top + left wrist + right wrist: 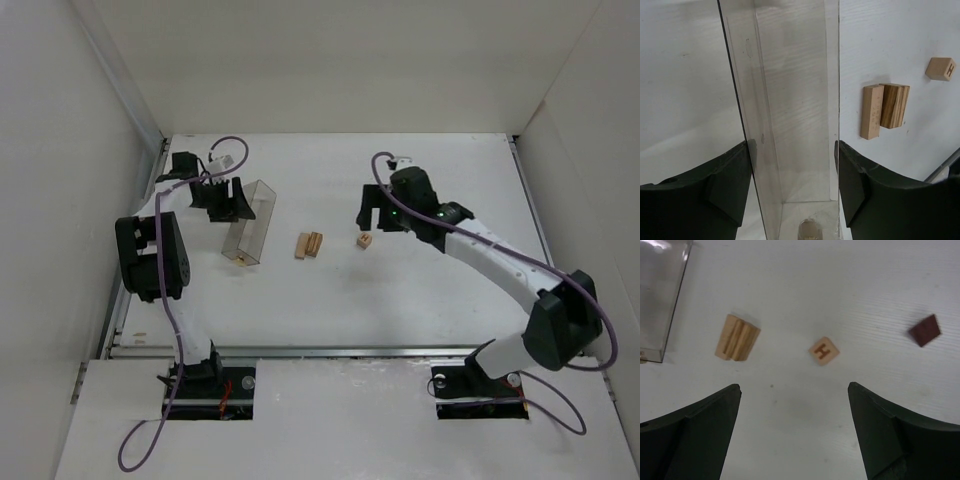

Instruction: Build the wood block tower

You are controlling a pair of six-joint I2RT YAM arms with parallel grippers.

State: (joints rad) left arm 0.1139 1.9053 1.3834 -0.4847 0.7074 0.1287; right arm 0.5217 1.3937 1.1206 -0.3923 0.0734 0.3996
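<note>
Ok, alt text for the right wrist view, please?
Open right end effector above a white table, a tan cube marked H ahead. Tan wooden bars lie left of the cube, a dark reddish-brown block right, a clear box corner top left.

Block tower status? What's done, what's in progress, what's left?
Done: nothing is stacked. Two tan bars lie side by side on the table, with the lettered cube and dark block apart from them.
In hand: the left gripper clamps the clear box; the right gripper hangs open near the cube, holding nothing.
Left: all the stacking.
</note>
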